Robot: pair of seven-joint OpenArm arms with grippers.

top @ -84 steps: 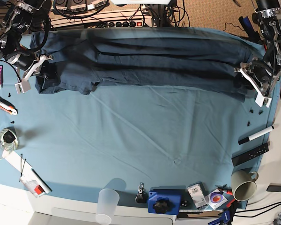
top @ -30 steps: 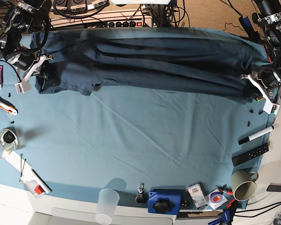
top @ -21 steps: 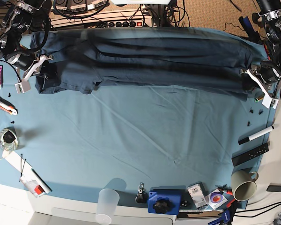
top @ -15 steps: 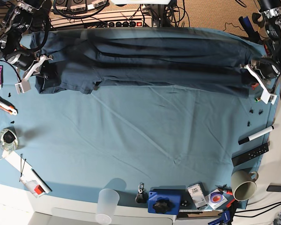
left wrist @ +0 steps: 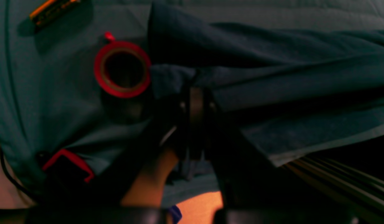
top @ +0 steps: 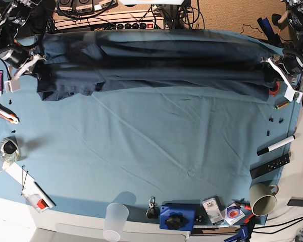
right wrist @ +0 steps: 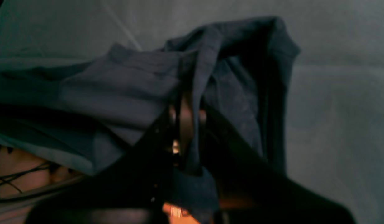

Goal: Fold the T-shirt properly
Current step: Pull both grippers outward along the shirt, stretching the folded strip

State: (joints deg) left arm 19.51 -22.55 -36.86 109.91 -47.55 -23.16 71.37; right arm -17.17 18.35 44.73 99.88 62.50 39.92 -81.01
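T-shirt [top: 156, 63] stretched across top of base frame on the table cloth [top: 156, 146] — left gripper [left wrist: 195, 93] pinching its edge at upper right, right gripper [right wrist: 185, 105] pinching bunched cloth at upper left.

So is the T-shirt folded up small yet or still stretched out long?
Stretched out: the T-shirt runs as a long band across the far side of the table, one end pinched in each arm's jaws.
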